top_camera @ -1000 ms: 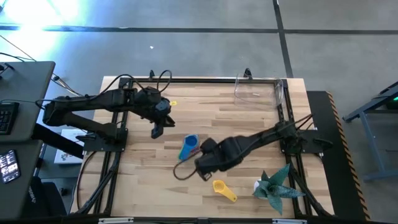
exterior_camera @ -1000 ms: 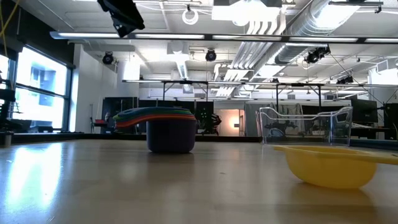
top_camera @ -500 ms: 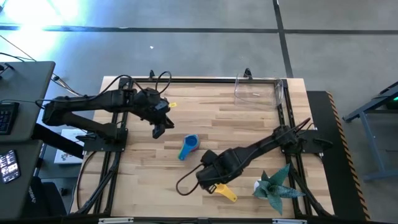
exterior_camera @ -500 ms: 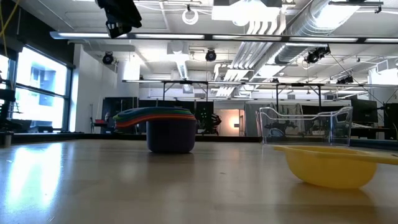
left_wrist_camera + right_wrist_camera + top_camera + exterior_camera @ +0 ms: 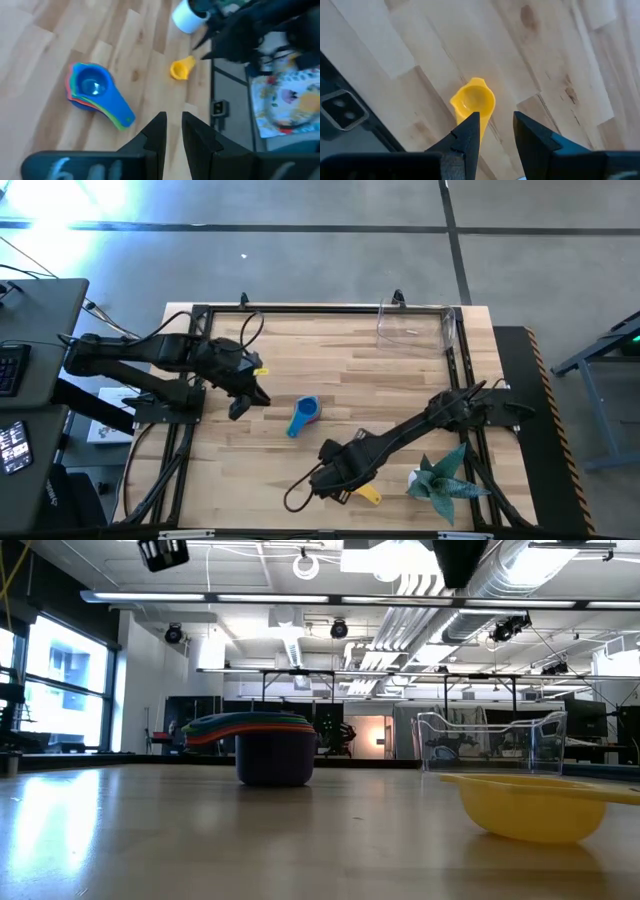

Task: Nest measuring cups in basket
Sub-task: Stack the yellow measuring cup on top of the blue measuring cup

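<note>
A yellow cup (image 5: 473, 100) is lying on pale wood-grain table (image 5: 400, 380). The stack (image 5: 95, 94) is showing blue on top, red, orange and green edges below. Teal plant (image 5: 443, 477).

A teal spiky origami-like plant in a white pot (image 5: 440, 477) sits at the lower right of the light wooden table (image 5: 400, 390), edged by a black metal frame (image 5: 320, 309).

Two dark jointed arms trail looping black cables, one yellow-tagged.
</note>
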You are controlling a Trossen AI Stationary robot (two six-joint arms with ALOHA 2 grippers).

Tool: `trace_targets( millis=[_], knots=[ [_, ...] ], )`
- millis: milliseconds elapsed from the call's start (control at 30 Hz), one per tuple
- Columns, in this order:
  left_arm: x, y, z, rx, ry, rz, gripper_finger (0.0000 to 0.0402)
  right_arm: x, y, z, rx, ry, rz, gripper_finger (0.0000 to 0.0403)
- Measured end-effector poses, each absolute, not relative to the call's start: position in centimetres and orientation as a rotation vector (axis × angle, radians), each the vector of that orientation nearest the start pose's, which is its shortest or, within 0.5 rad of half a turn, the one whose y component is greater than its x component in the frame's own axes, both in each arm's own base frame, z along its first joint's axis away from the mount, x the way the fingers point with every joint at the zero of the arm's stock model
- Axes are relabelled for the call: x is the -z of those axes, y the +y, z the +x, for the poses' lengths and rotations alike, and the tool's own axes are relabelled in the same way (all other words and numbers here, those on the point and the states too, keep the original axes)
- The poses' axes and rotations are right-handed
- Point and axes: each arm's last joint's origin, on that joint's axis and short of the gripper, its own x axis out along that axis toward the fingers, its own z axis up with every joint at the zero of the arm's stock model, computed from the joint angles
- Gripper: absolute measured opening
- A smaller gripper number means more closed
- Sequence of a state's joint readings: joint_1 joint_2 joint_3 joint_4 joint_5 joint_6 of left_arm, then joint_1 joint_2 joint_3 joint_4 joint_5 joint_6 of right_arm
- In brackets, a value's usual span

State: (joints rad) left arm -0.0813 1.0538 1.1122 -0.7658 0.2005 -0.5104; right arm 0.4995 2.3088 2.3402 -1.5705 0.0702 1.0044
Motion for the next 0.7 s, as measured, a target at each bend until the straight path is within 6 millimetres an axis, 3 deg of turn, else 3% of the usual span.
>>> trace_targets(
  millis=[333,700],
  knots=[
    [-35.4,-3.9,18.7,0.169,0.739,-0.541,0.0049,-21.1,21.8,40.7,0.318,1.642,0.231,0.011],
    [-35.4,-4.3,18.6,0.178,0.748,-0.56,0.0049,-19.0,21.2,41.6,0.297,1.699,0.195,0.011]
  ],
)
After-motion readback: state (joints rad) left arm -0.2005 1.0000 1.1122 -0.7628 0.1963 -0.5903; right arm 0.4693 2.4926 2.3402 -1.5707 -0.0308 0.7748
